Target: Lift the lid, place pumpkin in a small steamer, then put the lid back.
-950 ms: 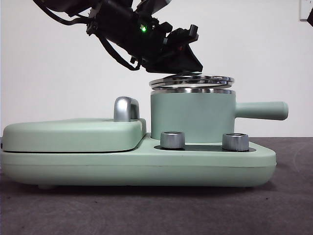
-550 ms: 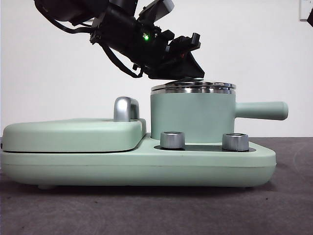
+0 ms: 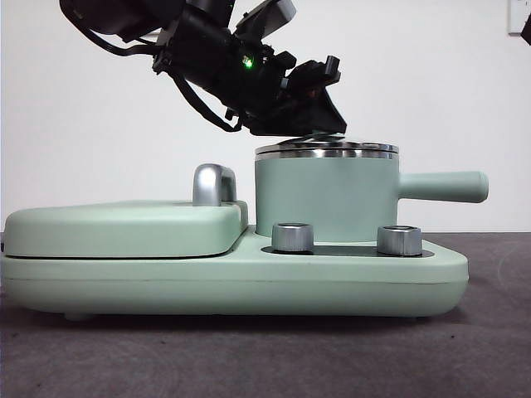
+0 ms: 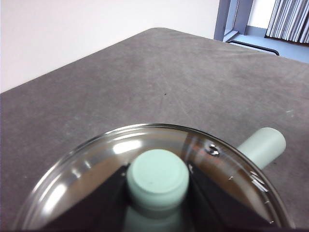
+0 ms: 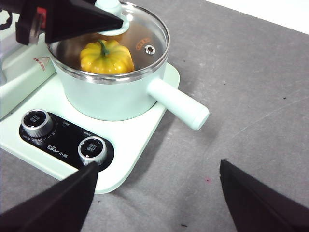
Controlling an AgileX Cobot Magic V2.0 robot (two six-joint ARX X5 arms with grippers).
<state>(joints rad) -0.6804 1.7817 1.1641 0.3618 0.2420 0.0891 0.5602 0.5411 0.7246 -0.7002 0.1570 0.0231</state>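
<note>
White wall behind: the lid (image 3: 328, 148), tilted a second ago, now sits flat on the steamer (image 3: 325, 199); left gripper (image 4: 157, 181) is releasing its knob; right gripper (image 5: 157, 193) spread. Pumpkin (image 5: 107, 56) glossy inside.

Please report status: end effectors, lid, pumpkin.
Left end effector releasing lid knob. Lid seated on small steamer, pumpkin inside. Right end effector open, waiting.

Bright, even light; glare on lid (image 4: 120, 150); near knob (image 4: 157, 178) soft.
</note>
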